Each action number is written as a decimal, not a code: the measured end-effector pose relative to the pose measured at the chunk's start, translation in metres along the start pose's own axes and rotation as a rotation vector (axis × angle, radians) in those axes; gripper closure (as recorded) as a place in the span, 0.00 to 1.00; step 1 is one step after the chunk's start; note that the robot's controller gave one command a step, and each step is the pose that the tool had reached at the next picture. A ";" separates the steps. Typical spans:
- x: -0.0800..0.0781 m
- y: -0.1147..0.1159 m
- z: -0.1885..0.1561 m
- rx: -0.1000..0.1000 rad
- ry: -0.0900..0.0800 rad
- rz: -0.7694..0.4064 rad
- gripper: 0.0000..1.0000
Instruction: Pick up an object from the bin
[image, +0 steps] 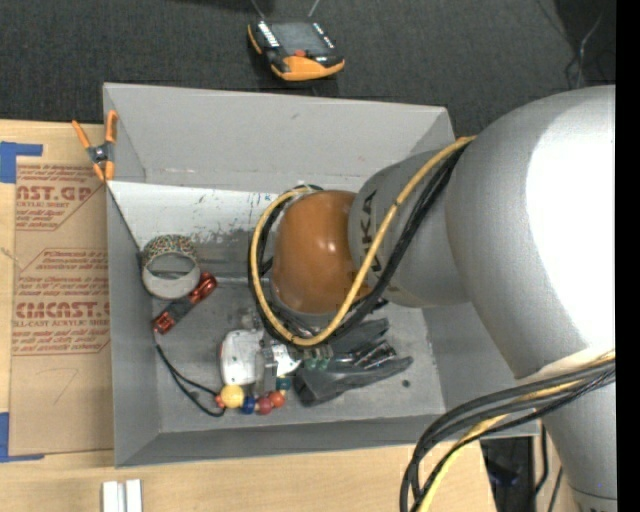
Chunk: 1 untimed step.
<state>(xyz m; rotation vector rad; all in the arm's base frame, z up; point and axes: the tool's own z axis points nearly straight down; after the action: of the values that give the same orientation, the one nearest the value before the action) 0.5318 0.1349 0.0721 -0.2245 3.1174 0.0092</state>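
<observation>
My gripper (272, 362) reaches down at the front middle of the bin, mostly hidden under the arm's orange cover. It sits right beside a white rounded object (238, 357) on its left. Just below them lie small yellow, blue and red beads (250, 402). To the gripper's right lies a dark green and black plastic piece (350, 366). Whether the gripper holds anything cannot be seen.
A patterned tape roll (170, 266) stands at the bin's left. A red and black clip (185, 303) lies beside it, and a thin black cord (178, 375) runs towards the beads. The arm covers the bin's right half.
</observation>
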 end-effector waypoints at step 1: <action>0.000 0.000 0.000 0.000 0.000 0.001 1.00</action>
<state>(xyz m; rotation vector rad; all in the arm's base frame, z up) 0.5318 0.1349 0.0722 -0.2236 3.1175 0.0096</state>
